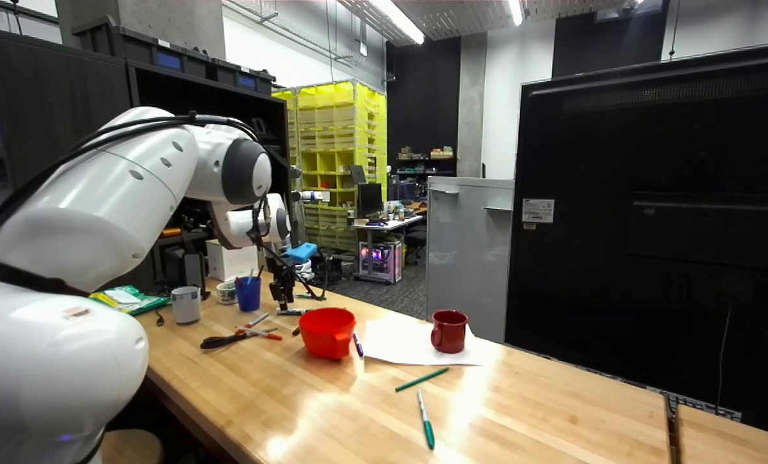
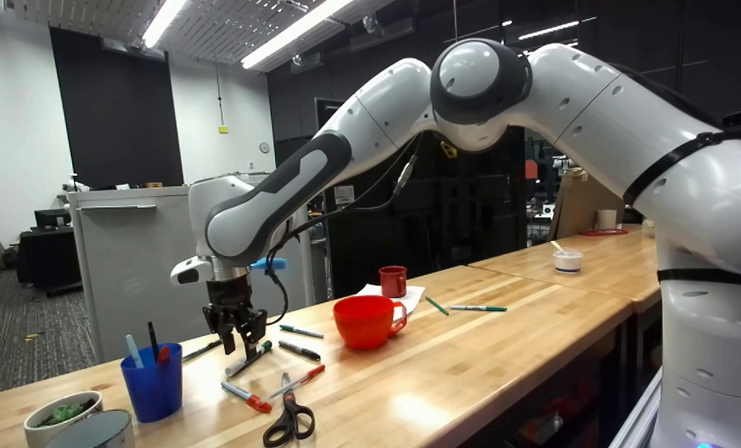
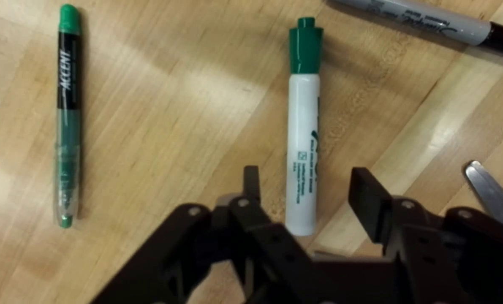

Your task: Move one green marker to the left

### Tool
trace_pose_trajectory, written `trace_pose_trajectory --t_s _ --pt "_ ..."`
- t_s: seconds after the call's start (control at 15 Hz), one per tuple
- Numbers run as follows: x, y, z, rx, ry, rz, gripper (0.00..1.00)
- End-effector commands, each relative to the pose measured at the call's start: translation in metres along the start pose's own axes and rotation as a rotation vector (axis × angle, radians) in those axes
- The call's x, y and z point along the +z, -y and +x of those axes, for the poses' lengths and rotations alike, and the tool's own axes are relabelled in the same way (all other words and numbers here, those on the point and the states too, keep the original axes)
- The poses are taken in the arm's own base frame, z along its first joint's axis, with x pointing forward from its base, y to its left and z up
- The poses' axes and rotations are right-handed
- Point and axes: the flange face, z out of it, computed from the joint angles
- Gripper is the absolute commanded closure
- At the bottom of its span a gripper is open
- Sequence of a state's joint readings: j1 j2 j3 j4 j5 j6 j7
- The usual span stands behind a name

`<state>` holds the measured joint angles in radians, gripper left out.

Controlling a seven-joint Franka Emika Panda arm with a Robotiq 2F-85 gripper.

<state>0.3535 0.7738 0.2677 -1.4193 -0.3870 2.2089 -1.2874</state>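
Several green pens lie on the wooden table. A slim green marker (image 1: 422, 379) lies past the red bowl, and shows in both exterior views (image 2: 437, 305). A grey marker with a green cap (image 1: 426, 419) lies beside it (image 2: 479, 308). A thick white marker with a green cap (image 3: 303, 126) lies under my gripper (image 3: 304, 181), and shows in an exterior view too (image 2: 237, 366). My gripper is open, low over the table (image 2: 239, 348). In the wrist view this marker's white end lies between the fingers, apart from both. A green Accent pen (image 3: 68, 126) lies left of it.
A black-capped Sharpie (image 3: 424, 21) lies close by. Red pens (image 2: 242, 396) and scissors (image 2: 289, 417) lie nearer the table's edge. A blue cup (image 2: 152, 386) holds pens. The red bowl (image 2: 364, 323) and a dark red mug (image 2: 393, 282) on paper stand further along.
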Motion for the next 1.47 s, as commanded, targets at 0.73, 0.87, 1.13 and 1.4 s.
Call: trace_pose_trajectory --t_s 0.73,0.87,1.13,1.4 --pt "-0.016 0.032 0.009 0.032 0.037 0.036 0.74" --pt "-0.009 0.040 0.008 0.036 0.042 0.061 0.90" --pt "0.007 0.046 0.010 0.021 0.039 0.093 1.00" --pt "0.012 0.048 0.011 0.016 0.036 0.108 1.00"
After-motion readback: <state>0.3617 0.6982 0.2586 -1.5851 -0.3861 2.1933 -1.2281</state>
